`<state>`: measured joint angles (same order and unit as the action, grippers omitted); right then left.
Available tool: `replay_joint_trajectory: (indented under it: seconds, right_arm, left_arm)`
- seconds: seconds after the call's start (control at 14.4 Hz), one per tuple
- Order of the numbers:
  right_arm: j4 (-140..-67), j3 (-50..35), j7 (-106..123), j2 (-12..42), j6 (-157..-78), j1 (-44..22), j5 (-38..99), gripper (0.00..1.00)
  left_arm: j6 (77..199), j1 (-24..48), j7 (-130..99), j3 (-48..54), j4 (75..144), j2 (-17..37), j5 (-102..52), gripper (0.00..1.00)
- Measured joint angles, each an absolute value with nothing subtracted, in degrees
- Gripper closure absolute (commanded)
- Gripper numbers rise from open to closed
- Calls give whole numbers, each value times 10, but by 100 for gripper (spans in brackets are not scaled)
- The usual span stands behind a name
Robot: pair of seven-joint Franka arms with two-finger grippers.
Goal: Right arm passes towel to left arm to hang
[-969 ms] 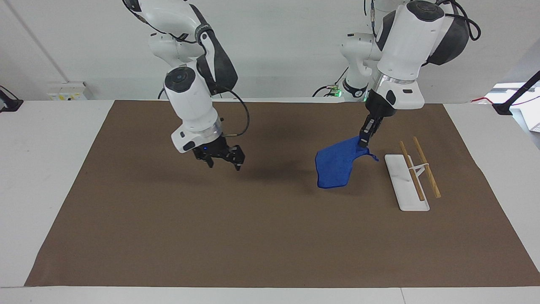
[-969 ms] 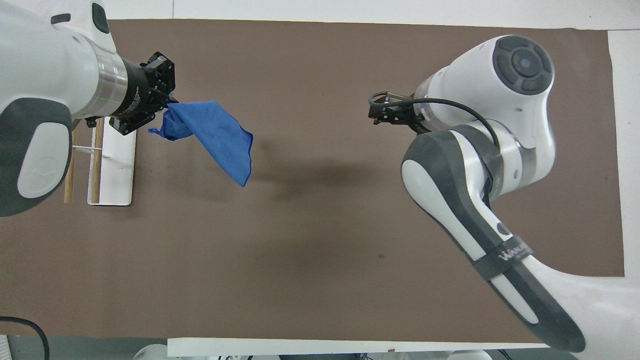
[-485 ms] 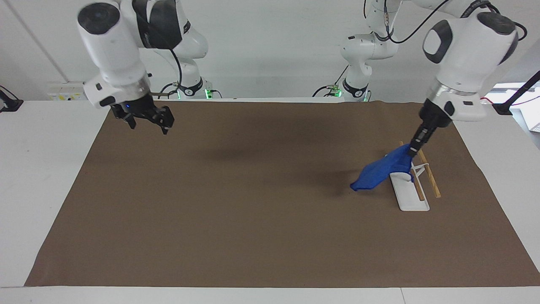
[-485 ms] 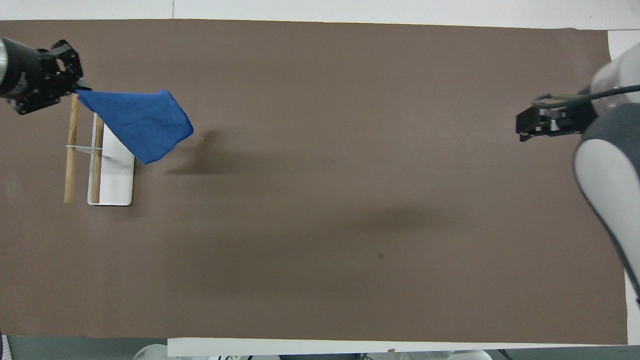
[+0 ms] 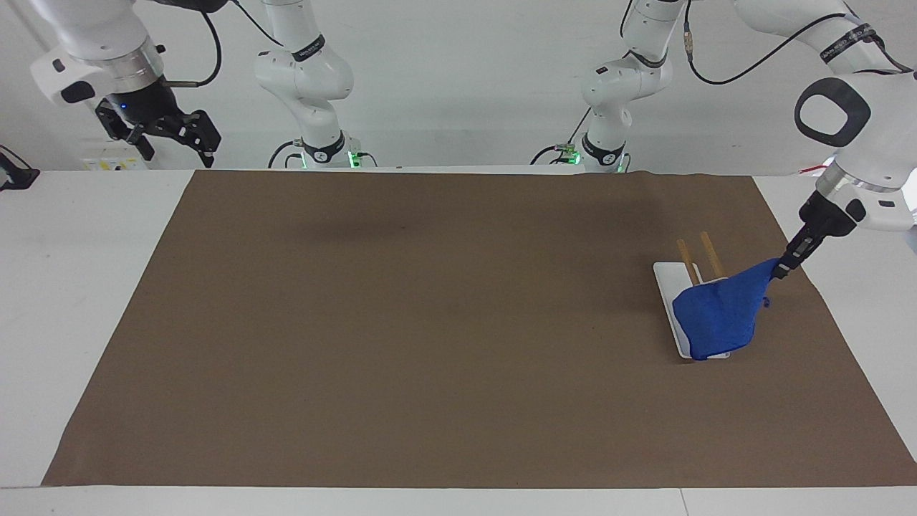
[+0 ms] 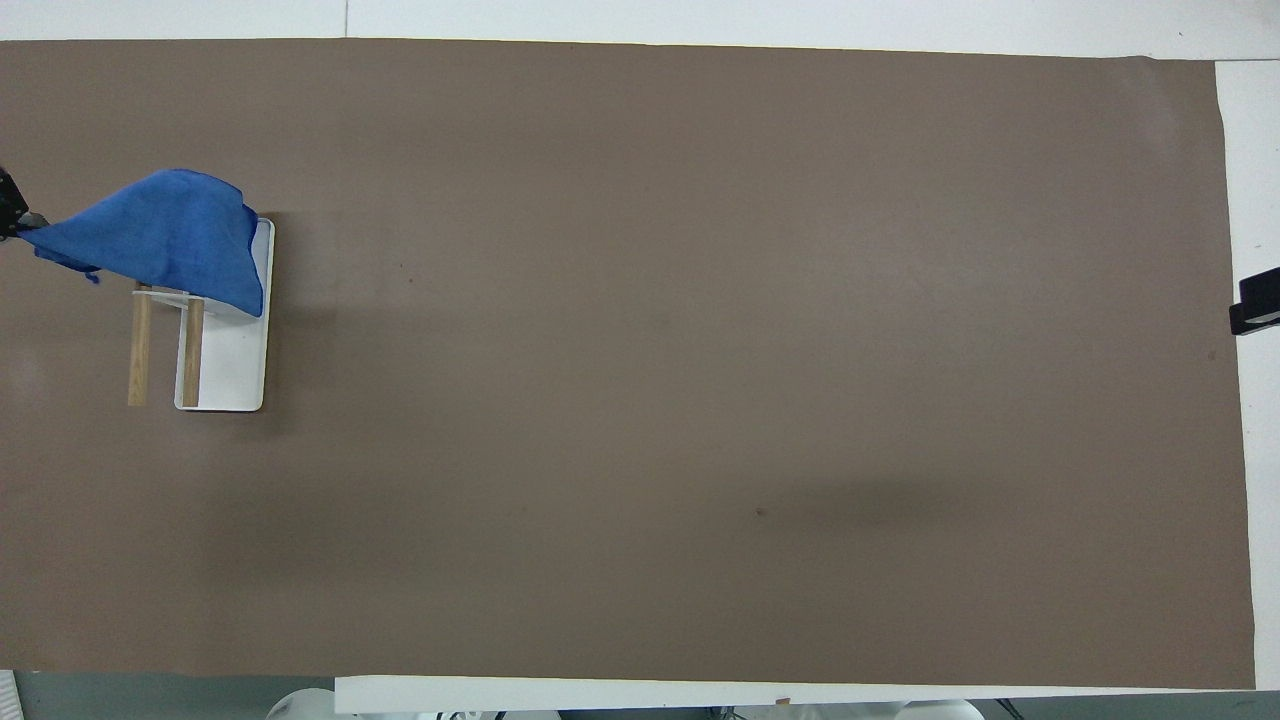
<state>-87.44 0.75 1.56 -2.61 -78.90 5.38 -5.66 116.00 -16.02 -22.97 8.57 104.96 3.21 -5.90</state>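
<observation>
The royal-blue towel [image 5: 716, 315] lies draped over the part of the rack farther from the robots, and it also shows in the overhead view [image 6: 165, 235]. My left gripper [image 5: 777, 271] is shut on one corner of the towel and holds that corner up, just outside the rack toward the left arm's end of the table. Only its tip shows in the overhead view [image 6: 8, 212]. The short blue loop [image 5: 766, 302] hangs by that corner. My right gripper [image 5: 159, 132] is open and empty, raised high over the right arm's end of the table.
The rack has a white base [image 5: 666, 276] and two wooden rails [image 5: 709, 247]; in the overhead view the base [image 6: 235, 360] and rails [image 6: 139, 350] show nearer to the robots than the towel. A brown mat [image 5: 430, 322] covers the table.
My left gripper has carried the towel from over the mat across to the rack, so the cloth now drapes on it. My right arm has pulled back and up toward its own end.
</observation>
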Motion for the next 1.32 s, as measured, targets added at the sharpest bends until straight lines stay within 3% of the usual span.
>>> replay_joint_trajectory:
  seconds: [0.14,0.21,0.28,0.35,0.76,1.11,1.32]
  right_arm:
    - [-874,35,16,-20,-790,30,-41,0]
    - [-874,37,16,-20,-790,27,-37,0]
    - [-875,37,16,-20,-790,26,-35,0]
    - [-875,38,16,-20,-790,25,-34,0]
    - [-879,41,16,-21,-789,21,-34,0]
    - [-880,42,16,-23,-786,18,-34,0]
    - [-881,42,16,-23,-786,18,-34,0]
  left_arm:
    - [1160,-175,-193,85,1072,20,-59,100]
    - [1162,-183,-171,85,1086,13,-59,90]
    - [1168,-191,-149,85,1101,6,-59,38]
    - [1176,-199,-134,85,1116,0,-59,1]
    - [1176,-207,-119,88,1127,-18,-59,0]
    - [969,-184,-113,97,1019,-44,-56,0]
    - [928,-126,-105,102,985,-43,5,0]
